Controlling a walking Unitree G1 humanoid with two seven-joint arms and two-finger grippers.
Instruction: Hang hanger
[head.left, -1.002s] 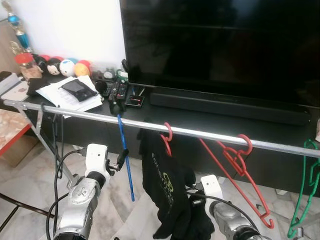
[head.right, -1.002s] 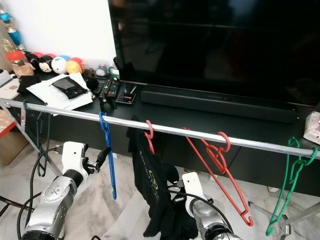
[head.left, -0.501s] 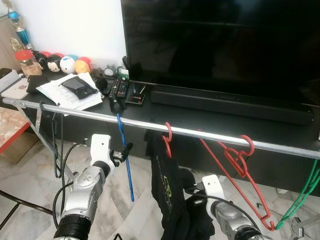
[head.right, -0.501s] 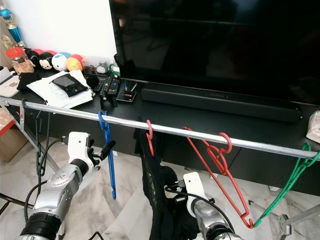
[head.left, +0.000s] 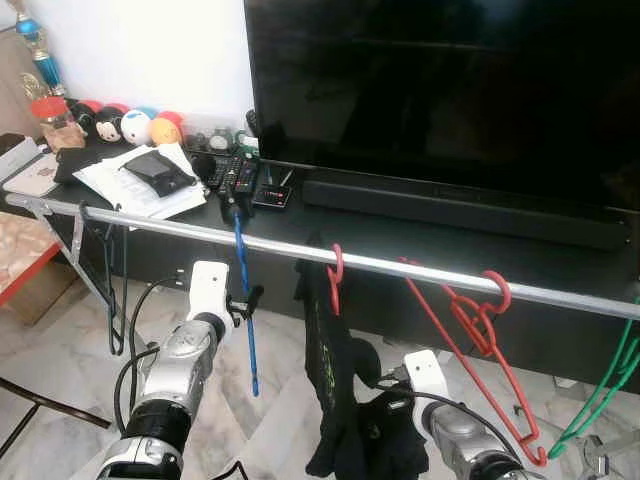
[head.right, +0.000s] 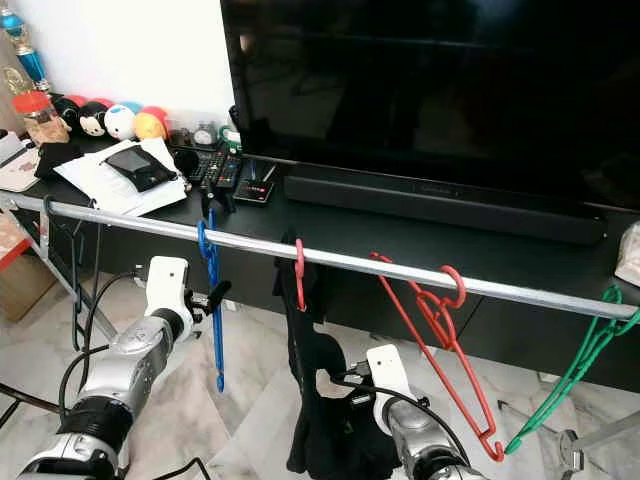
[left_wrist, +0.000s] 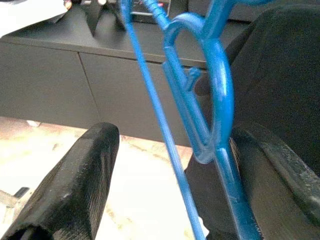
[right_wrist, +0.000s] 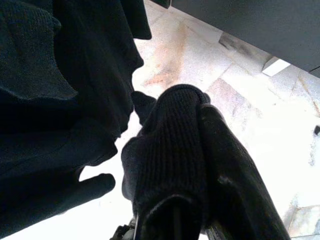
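Black worktop (head.left: 420, 235) under a big TV (head.left: 440, 95) backs a steel rail (head.left: 400, 268). On the rail the blue hanger (head.left: 245, 300) hangs by its hook, long axis near vertical, lower end toward the floor. The left gripper (left_wrist: 170, 165) has its fingers (left_wrist: 75, 185) spread wide around the hanger's bars. The right gripper (right_wrist: 200, 165) is pinched shut on a black garment (head.left: 345, 400) hanging from a red hanger (head.left: 335, 275).

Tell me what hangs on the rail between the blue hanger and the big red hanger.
In the left eye view, a small red hanger carrying a black garment hangs between the blue hanger and the big red hanger.
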